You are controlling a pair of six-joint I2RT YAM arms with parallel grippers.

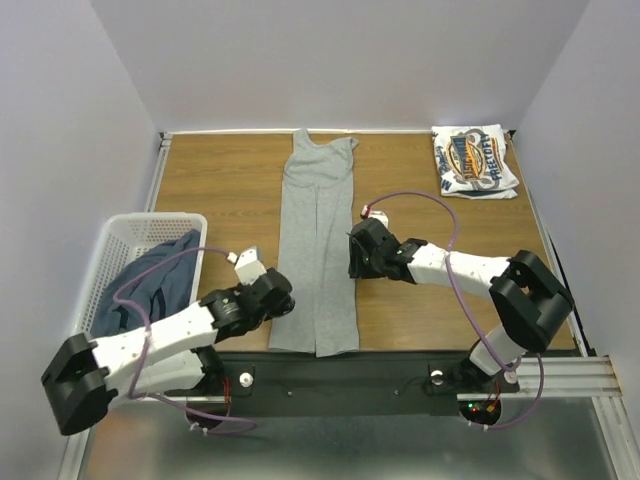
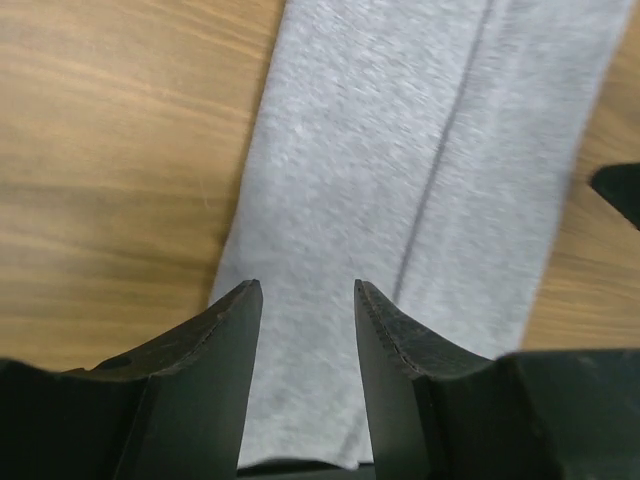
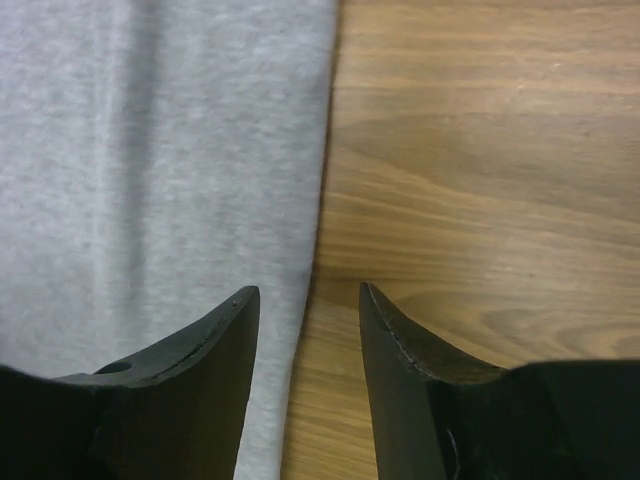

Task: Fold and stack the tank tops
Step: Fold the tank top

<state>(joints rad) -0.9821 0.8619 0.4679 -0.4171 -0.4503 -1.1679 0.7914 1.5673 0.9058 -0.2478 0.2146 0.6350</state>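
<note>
Jaws on both arms stand apart, nothing pinched between them.

Left gripper point(image 1: 280, 298) – sits low over the near left part of the light grey tank top point(image 1: 318, 250). In the left wrist view its fingers point(image 2: 225, 340) frame bare grey cloth point(image 2: 400, 150), with the cloth's left edge just off to the side and wood showing beyond it. Whether the tips touch the fabric, I cannot tell.

Right gripper point(image 1: 354, 258) – at the grey top's right edge, about midway along its length. In the right wrist view the cloth's edge point(image 3: 150, 150) runs up between the two fingers point(image 3: 215, 350): left finger over grey fabric, right finger over bare wood.

Grey top: lies flat as a long narrow strip down the middle of the table point(image 1: 220, 190), straps and neckline at the far end, hem reaching the dark rail at the near edge. A lengthwise fold line runs down it, plain in the left wrist view. Cloth looks smooth, no bunching.

White tank top with the blue-and-orange logo point(image 1: 476, 160): folded into a compact packet in the far right corner of the table, logo facing up, well apart from both arms.

Dark slate blue tank top point(image 1: 150, 285): crumpled inside the white lattice basket point(image 1: 120, 225) at the table's left side. A purple cable point(image 1: 135, 285) from the left arm loops over it.
</note>
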